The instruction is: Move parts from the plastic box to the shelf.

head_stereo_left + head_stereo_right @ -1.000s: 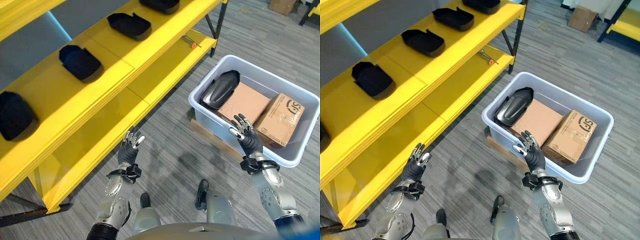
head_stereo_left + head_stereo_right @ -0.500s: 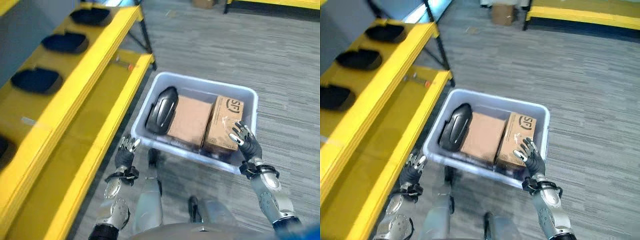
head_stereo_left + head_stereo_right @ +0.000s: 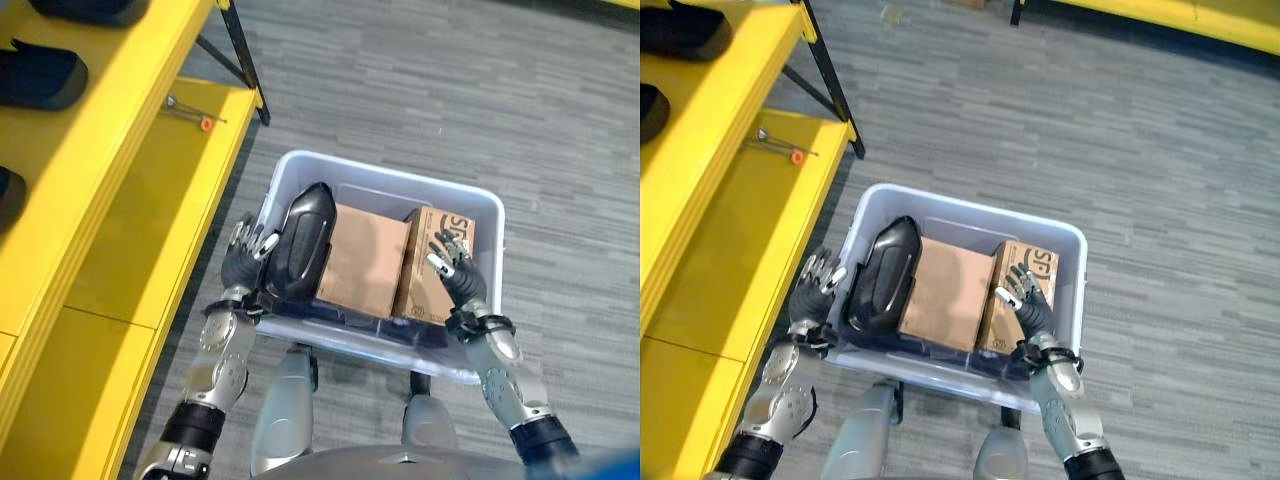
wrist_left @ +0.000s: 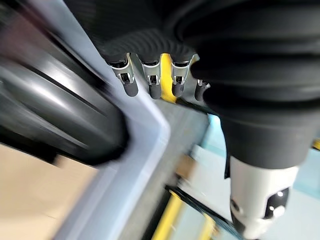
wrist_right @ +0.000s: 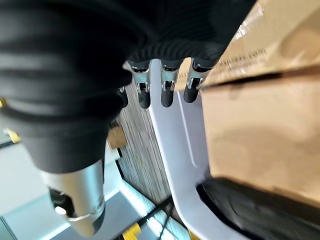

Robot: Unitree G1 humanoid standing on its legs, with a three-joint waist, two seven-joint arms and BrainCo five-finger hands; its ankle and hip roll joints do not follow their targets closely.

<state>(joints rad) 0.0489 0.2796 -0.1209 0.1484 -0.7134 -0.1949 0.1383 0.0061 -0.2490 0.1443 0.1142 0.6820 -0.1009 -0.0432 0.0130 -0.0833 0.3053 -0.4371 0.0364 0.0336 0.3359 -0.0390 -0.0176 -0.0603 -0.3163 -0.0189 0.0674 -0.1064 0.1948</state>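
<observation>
Over the plastic box (image 3: 490, 215) beside the yellow shelf (image 3: 130, 180), I hold my left hand (image 3: 245, 262) and right hand (image 3: 452, 272), fingers (image 4: 152, 82) relaxed and empty, the left by the black part (image 3: 300, 245) and the right over the smaller of two cardboard boxes (image 3: 400, 262).

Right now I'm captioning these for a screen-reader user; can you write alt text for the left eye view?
A pale plastic box on grey carpet holds a black moulded part beside two cardboard boxes. The robot's open left hand is at the box's outer wall next to the part, and its open right hand is over the smaller carton. A yellow shelf runs along the left.
</observation>
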